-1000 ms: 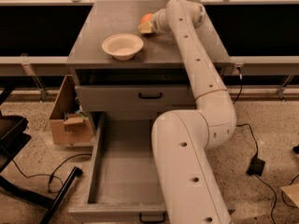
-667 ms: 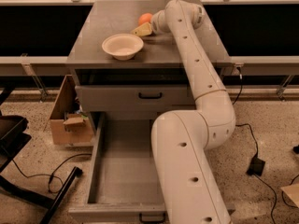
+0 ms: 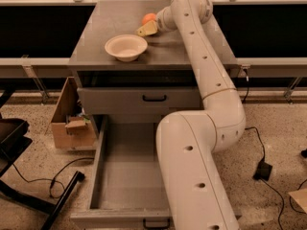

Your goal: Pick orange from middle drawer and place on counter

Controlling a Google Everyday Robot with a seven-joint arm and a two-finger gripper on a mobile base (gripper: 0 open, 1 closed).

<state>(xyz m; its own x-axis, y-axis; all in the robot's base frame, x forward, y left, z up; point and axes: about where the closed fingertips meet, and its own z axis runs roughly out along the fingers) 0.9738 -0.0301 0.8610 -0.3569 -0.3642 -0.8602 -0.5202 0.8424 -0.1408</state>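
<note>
Your gripper (image 3: pixel 147 26) is hanging near the counter's (image 3: pixel 168 51) back edge, right against the orange (image 3: pixel 148 17); it is fully open. A bowl (image 3: pixel 125 47) is sitting just front-left of it.

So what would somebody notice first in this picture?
The huge white robot arm fills the front right and reaches up over the grey counter. Its gripper is at the back of the counter, right beside the orange, with a cream bowl nearby. Down below, the lowest drawer is pulled wide open.

A cream bowl (image 3: pixel 125 47) sits upright; a cardboard box (image 3: pixel 72 124) stands open.
</note>
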